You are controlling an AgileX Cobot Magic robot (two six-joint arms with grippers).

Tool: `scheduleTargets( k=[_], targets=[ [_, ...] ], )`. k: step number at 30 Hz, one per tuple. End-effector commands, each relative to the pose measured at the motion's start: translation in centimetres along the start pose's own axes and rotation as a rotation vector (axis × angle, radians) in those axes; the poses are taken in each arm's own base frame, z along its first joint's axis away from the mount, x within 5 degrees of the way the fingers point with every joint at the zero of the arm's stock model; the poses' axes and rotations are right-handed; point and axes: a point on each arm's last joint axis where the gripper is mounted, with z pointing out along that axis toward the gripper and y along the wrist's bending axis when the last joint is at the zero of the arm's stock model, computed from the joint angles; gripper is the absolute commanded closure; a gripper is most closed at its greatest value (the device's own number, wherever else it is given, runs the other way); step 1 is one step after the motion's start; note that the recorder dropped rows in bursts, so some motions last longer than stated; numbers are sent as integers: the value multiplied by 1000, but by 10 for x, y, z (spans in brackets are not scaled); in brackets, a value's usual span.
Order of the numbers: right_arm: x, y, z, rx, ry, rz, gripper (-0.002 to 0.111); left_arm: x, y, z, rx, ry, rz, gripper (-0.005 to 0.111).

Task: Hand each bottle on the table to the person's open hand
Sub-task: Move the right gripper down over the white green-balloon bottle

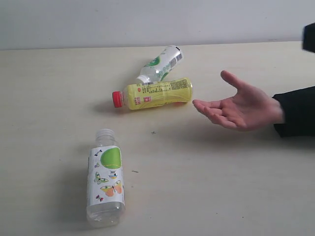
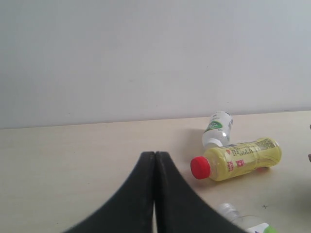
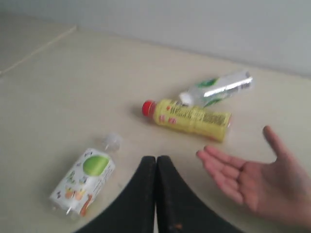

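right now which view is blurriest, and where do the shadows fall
Exterior view: sharp, with soft even light and faint shadows to the left of the yellow bottle and the butterfly-label bottle. Left wrist view: fairly crisp, no glare. Right wrist view: the blurriest, the open hand and the butterfly-label bottle look smeared.

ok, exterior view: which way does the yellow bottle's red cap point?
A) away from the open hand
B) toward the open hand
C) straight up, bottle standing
A: the yellow bottle lies on its side on the table, with its red cap at the end far from the person's open hand.
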Motion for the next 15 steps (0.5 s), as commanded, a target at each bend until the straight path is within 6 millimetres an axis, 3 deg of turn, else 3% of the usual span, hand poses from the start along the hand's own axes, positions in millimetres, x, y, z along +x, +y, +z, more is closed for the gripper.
scheduleTargets(
  k=[1,7,15],
  targets=[
    [-13,1,40,-111,211,25,108,0,0,0,0,-7,-5,107],
    [-18,26,96,-182,359,-68,108,0,0,0,0,-7,-5,107],
    [-15,44,151,70,679,-150,108,0,0,0,0,-7,-5,107]
  ],
)
